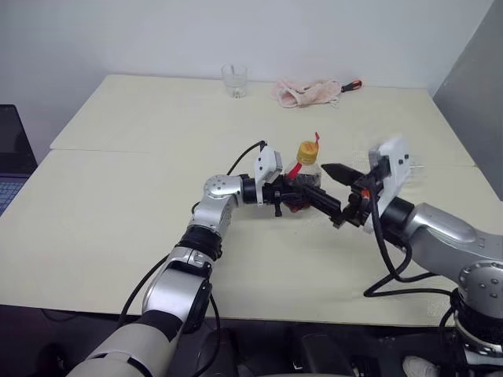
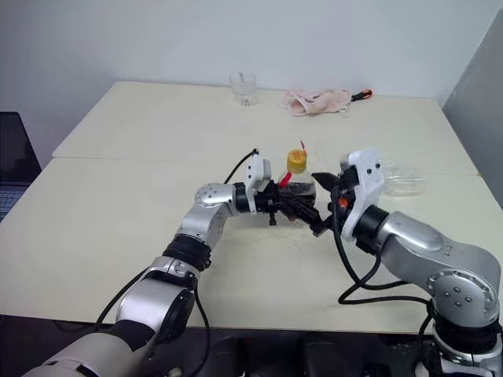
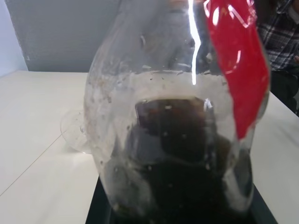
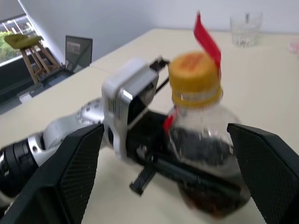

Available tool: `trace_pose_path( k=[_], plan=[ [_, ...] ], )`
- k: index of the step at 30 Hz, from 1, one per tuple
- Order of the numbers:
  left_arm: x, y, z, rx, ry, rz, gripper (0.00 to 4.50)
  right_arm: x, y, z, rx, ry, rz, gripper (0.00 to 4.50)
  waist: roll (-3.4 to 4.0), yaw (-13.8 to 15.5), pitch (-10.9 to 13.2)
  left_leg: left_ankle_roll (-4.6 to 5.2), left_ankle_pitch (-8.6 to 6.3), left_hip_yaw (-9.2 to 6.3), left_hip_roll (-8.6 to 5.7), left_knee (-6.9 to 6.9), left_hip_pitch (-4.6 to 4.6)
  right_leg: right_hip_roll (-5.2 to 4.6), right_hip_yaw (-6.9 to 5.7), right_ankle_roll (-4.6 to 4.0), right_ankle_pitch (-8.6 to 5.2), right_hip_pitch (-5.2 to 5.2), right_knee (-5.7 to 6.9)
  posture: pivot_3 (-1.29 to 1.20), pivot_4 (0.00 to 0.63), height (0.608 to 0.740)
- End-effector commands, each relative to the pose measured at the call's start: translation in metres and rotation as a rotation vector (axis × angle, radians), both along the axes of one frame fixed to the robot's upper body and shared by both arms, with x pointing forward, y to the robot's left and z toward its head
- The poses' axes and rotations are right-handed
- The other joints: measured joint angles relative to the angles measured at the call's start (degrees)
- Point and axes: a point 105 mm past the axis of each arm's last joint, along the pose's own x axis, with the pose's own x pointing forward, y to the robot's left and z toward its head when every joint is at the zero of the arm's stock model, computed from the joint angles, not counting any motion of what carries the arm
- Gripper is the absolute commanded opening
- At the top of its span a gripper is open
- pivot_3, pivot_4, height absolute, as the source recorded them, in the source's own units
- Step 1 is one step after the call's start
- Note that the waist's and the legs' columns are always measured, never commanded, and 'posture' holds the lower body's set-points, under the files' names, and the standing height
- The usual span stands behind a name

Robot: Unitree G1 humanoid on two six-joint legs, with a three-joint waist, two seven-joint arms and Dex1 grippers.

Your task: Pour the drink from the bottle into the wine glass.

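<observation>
The left gripper (image 1: 310, 200) is clenched around the belly of the bottle (image 1: 305, 169), reaching in level from the robot's left. The bottle is upright; I cannot tell whether its base touches the surface of the table. Its yellow cap (image 4: 194, 74) is screwed on, and a strip of the red label (image 4: 205, 39) sticks up beside the cap. The drink (image 4: 205, 196) fills only the lower part of the bottle, dark brown against the clear wall.

The right gripper (image 4: 175, 172) is released, its two black fingers (image 4: 77, 168) spread wide. In the right wrist view they stand on either side of the bottle, clear of it on both sides. In the left eye view the tips point toward the bottle from the robot's right, close by and not touching.

The wine glass (image 2: 397, 182) lies on its side on the table just behind the right wrist housing, partly hidden by it. In the left wrist view its round foot (image 3: 72, 133) shows past the bottle, resting on the table.

At the far edge of the table stands a short clear tumbler (image 1: 234, 80), upright. To its right lies a crumpled pink cloth (image 1: 306, 93), with a tool with a red handle (image 1: 351, 85) just beside it. A dark laptop (image 1: 12, 153) sits off the table's left edge.
</observation>
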Motion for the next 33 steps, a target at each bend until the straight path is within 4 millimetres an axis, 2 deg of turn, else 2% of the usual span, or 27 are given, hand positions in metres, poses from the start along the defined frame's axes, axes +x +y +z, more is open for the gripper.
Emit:
trace_pose_path(
  k=[1,13,24,27,33],
  plan=[
    [-0.001,-0.003,0.021,-0.042,-0.066,-0.01,1.0,0.011,0.0,0.011,0.022,-0.043,-0.061,4.5,0.0,0.0,0.0,0.0,0.0,0.0,0.0,0.0,0.0,0.0,0.0,0.0,0.0,0.0,0.0,0.0,0.15,0.74],
    [-0.002,-0.001,0.019,-0.048,-0.061,-0.003,1.0,0.02,0.013,0.027,0.051,-0.098,-0.069,4.5,0.0,0.2,0.0,0.0,0.0,0.03,0.02,-0.01,-0.02,0.0,0.0,0.0,0.0,-0.03,-0.04,0.0,0.15,0.74],
    [-0.002,-0.002,0.02,-0.052,-0.062,-0.004,1.0,0.031,0.011,0.03,0.036,-0.093,-0.105,4.5,0.0,0.2,0.0,0.0,0.0,0.03,0.03,-0.01,-0.02,0.0,0.0,0.0,0.0,-0.04,-0.02,0.0,0.15,0.74],
    [-0.002,-0.002,0.02,-0.053,-0.062,-0.002,1.0,0.033,0.011,0.026,0.023,-0.085,-0.112,3.62,0.0,0.2,0.0,0.0,0.0,0.03,0.03,-0.01,-0.02,0.0,0.0,0.0,0.0,-0.04,-0.02,0.0,0.15,0.74],
    [-0.002,0.0,0.02,-0.052,-0.062,0.003,1.0,0.035,0.009,0.028,0.027,-0.092,-0.131,1.45,0.0,0.2,0.0,0.0,0.0,0.03,0.03,-0.01,-0.02,0.0,0.0,0.0,0.0,-0.04,-0.01,0.0,0.15,0.74]
  ],
)
